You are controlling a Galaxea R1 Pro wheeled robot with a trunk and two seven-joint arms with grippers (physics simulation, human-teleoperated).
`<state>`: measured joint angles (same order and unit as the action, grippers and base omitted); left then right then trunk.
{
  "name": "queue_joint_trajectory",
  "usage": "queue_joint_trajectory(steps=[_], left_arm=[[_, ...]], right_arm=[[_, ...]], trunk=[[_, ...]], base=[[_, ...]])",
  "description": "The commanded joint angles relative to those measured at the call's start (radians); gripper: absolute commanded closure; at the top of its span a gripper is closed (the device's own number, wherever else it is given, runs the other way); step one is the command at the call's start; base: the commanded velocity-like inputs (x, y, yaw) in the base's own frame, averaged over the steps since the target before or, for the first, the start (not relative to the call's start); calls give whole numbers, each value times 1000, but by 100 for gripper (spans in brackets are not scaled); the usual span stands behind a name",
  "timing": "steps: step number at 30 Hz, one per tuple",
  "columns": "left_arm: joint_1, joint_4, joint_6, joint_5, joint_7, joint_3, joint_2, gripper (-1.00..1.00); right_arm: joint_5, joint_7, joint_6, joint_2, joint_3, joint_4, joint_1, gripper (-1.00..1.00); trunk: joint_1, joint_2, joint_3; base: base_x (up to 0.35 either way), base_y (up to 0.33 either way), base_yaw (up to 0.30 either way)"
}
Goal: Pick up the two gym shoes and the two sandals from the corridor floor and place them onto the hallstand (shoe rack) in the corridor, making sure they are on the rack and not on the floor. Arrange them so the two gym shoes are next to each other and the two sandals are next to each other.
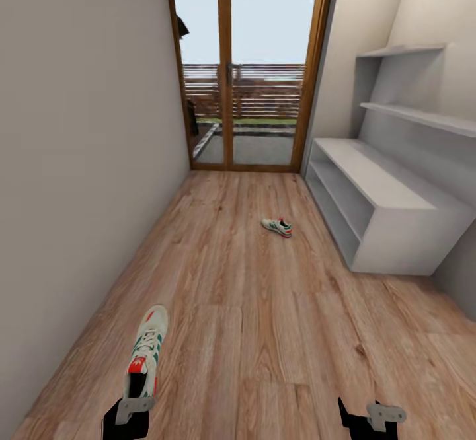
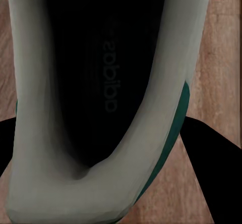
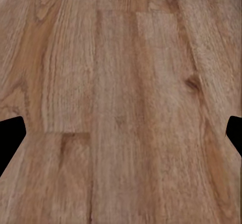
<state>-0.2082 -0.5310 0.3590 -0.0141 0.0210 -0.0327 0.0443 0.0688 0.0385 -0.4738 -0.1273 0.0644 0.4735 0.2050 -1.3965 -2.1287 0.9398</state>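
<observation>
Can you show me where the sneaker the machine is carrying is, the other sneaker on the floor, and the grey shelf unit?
Held cream-white sneaker with teal stripes [image 1: 148,347], head view: laces.
Second cream-white sneaker [image 1: 277,226], head view: side, lying on the wood floor.
Pale grey hallstand [image 1: 370,179], head view: bare bench top.

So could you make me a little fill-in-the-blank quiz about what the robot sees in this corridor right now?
1. The left tool holds one ____ by its heel end.
2. The other gym shoe lies on the wooden ____, short of the glass door.
3. The hallstand stands along the corridor's ____ wall, in the head view.
4. The right tool, over bare planks, has its fingers ____.

Missing words: gym shoe; floor; right; open
</observation>
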Motion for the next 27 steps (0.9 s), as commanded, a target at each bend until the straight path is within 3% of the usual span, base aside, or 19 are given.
queue_joint_trajectory(steps=[1,20,27], left_arm=[[0,0,3,-1,2,1,0,100],[0,0,3,-3,2,1,-1,100],[0,0,3,-3,2,1,-1,100]], right_arm=[[7,4,-3,0,0,-1,1,-100],[6,5,-4,0,0,-1,1,-100],[6,5,-4,0,0,-1,1,-100]], trunk=[[0,0,1],[0,0,0],[0,0,-6]], base=[[290,-196,0],[304,-164,3],[329,-107,161]])
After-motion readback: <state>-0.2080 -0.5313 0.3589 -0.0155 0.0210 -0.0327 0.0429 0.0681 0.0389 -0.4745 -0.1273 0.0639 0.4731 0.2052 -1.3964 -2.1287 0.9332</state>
